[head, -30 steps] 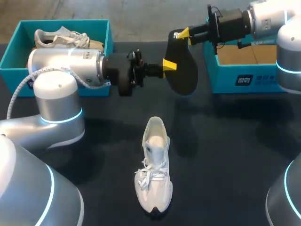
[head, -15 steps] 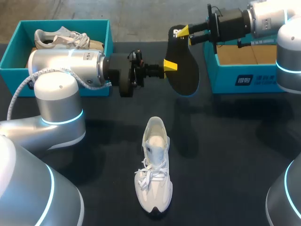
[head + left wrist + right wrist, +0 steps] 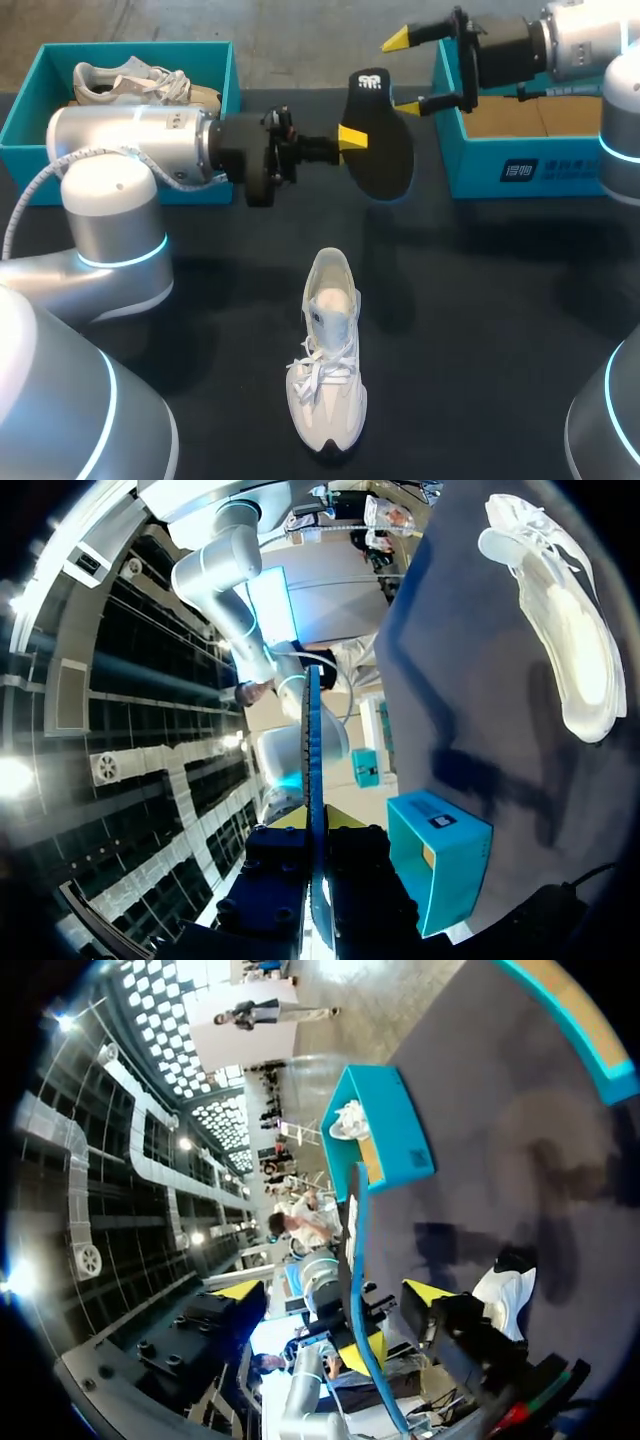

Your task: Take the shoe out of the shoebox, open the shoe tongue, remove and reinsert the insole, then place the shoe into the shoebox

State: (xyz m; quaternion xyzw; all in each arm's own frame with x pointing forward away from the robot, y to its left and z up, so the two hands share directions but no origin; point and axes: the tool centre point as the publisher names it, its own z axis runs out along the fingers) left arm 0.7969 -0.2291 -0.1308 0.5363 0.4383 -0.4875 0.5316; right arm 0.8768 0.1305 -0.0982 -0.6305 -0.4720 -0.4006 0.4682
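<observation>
Dark counter point(image 3: 480, 330), shoe point(image 3: 328, 350) central. Beyond shoe, left pincer point(image 3: 354, 140) pinching insole point(image 3: 385, 160) midair; right pincer point(image 3: 402, 74) spread beside it. Risk: edge grip slipping, insole dropping.

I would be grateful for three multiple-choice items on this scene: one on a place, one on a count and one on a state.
1. The laced white shoe lies: A in a box; B on the table; C in a pincer.
2. Teal boxes in view: A one; B two; C three.
3. The right pincer is: A open; B shut; C out of view.
Answers: 1 B, it rests on the dark top. 2 B, the left shoebox and the right shoebox. 3 A, its fingers stand clear of the insole, which the left pincer holds.
</observation>
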